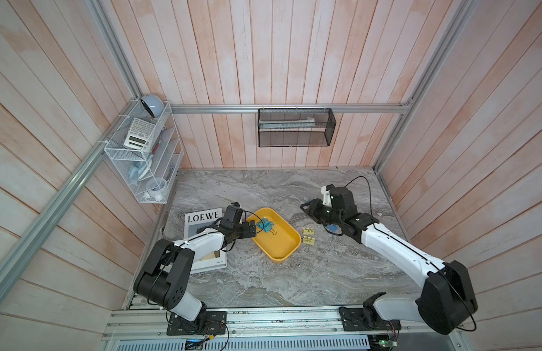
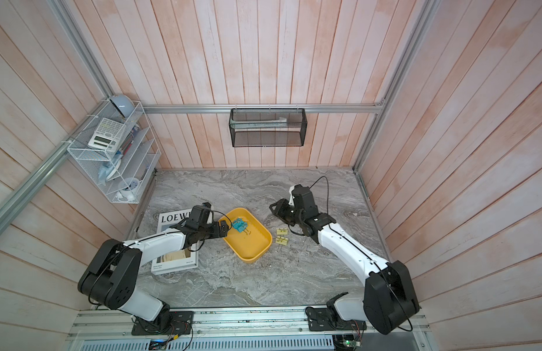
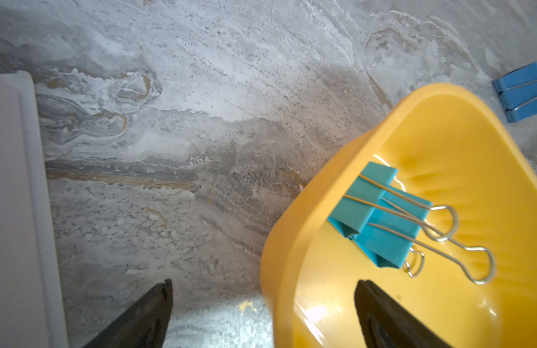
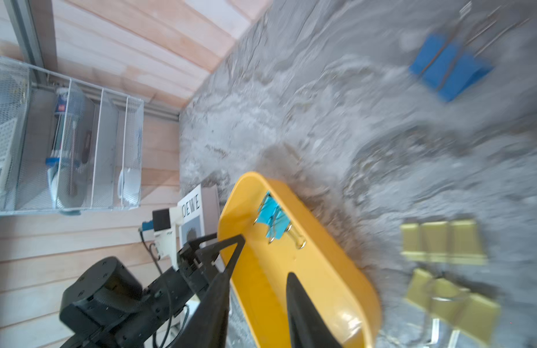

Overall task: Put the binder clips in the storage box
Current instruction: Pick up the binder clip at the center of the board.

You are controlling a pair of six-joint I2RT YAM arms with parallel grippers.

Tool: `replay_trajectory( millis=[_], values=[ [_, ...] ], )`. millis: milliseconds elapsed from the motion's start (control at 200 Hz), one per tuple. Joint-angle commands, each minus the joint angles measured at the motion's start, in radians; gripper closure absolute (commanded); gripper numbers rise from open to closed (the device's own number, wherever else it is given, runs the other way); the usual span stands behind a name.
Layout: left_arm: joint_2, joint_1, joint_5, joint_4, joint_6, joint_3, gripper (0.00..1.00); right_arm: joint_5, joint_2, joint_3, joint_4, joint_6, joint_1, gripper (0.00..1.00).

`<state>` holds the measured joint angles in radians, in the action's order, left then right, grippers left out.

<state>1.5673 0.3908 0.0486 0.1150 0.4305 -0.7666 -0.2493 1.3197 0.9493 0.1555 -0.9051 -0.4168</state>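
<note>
Left gripper (image 3: 262, 284) — fingers wide, empty — straddles the storage box (image 3: 287, 235) rim beside two teal binder clips (image 3: 378, 217). The right gripper (image 1: 305, 208) has its fingers narrowly parted, holding nothing.

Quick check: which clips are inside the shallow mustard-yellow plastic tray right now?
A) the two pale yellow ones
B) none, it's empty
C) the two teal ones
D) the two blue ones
C: the two teal metal binder clips lie inside the shallow mustard-yellow plastic tray, near one end. The two pale yellow binder clips sit on the grey marble tabletop beside it.
</note>
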Motion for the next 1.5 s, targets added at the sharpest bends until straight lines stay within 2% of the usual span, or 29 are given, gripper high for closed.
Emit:
replay_trajectory(
  millis=[0,80,230,550,875,1490],
  values=[
    [-0.016,-0.004,0.013,-0.011,0.005,0.021,0.00,0.033,0.032,0.019,0.162,0.214,0.134,0.64],
    [-0.018,-0.004,0.015,-0.008,0.003,0.020,0.00,-0.048,0.104,0.064,0.170,0.284,0.207,0.64],
    [-0.014,-0.004,0.011,-0.002,0.006,0.021,0.00,-0.138,0.272,0.174,0.163,0.375,0.264,0.63],
    [-0.015,-0.004,0.020,-0.002,0.013,0.026,0.00,-0.282,0.567,0.402,0.176,0.477,0.313,0.62],
    [-0.024,-0.004,0.033,-0.010,0.030,0.032,0.00,-0.325,0.704,0.501,0.177,0.515,0.326,0.62],
    [-0.011,-0.004,0.028,-0.002,0.025,0.027,0.00,-0.398,0.814,0.581,0.166,0.503,0.340,0.63]
  ],
)
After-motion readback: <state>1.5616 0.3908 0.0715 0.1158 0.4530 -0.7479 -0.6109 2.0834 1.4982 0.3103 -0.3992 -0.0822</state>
